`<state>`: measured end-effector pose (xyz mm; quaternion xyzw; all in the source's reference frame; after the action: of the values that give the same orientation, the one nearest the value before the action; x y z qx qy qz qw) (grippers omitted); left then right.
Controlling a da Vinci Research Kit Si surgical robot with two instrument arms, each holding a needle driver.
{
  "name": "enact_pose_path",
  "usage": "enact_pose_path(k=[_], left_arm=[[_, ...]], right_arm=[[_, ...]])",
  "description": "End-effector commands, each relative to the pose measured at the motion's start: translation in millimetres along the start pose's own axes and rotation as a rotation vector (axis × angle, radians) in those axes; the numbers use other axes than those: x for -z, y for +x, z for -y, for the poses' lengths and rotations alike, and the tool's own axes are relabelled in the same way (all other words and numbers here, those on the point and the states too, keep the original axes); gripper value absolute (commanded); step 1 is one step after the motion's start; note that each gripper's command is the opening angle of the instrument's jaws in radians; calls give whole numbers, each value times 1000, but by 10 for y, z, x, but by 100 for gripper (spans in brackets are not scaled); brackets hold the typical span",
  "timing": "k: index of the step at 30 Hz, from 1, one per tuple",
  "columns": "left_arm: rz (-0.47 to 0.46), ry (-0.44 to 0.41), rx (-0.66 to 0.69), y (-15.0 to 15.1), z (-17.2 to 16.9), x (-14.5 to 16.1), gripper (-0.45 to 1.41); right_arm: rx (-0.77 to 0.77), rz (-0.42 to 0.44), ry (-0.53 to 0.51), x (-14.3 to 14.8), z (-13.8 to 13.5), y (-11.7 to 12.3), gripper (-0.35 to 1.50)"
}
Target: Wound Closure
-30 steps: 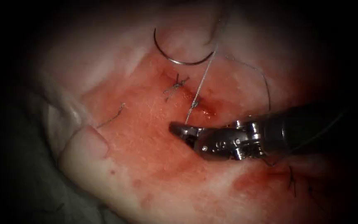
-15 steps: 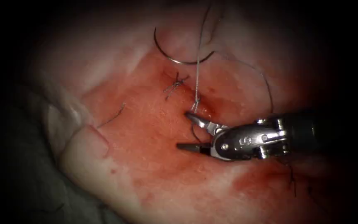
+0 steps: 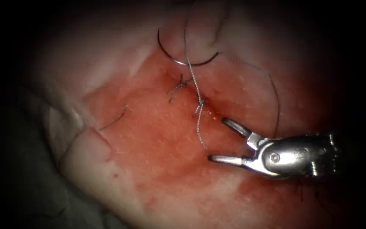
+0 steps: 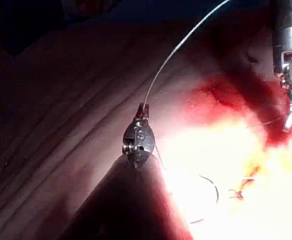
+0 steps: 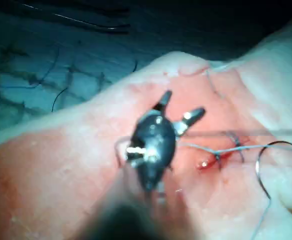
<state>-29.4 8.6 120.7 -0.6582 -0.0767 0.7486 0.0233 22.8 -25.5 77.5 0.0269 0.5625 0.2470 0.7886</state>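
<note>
Beneath both tools: tissue (image 3: 149,169), cut (image 3: 204,106) just beyond right tool (image 3: 227,142), jaws wide, empty. Left tool (image 4: 142,111): clamped on thread (image 3: 190,63). Needle (image 3: 183,57) lies loose on tissue, beyond the cut.

left tool (image 4: 143,108): jaws clamped on thin pale thread (image 4: 178,46)
curved steel needle (image 4: 212,192): lying free on pink tissue (image 4: 61,125)

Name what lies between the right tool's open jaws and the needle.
In the endoscope view, between right tool and needle: thread with its knot, on red-stained tissue.
</note>
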Motion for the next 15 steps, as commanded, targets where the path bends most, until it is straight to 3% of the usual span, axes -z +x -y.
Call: enact_pose_path(k=[1, 7, 15], left_arm=[[-4, -2, 9, 5, -2, -5, -45], [-19, -2, 51, 57, -32, -5, -45], [-50, -17, 69, 108, -66, -19, -45]], right_arm=[[-15, 3, -22, -9, -4, -7, 125], [-81, 51, -59, -41, -23, -25, 142], [-103, 104, -92, -80, -35, -50, 143]])
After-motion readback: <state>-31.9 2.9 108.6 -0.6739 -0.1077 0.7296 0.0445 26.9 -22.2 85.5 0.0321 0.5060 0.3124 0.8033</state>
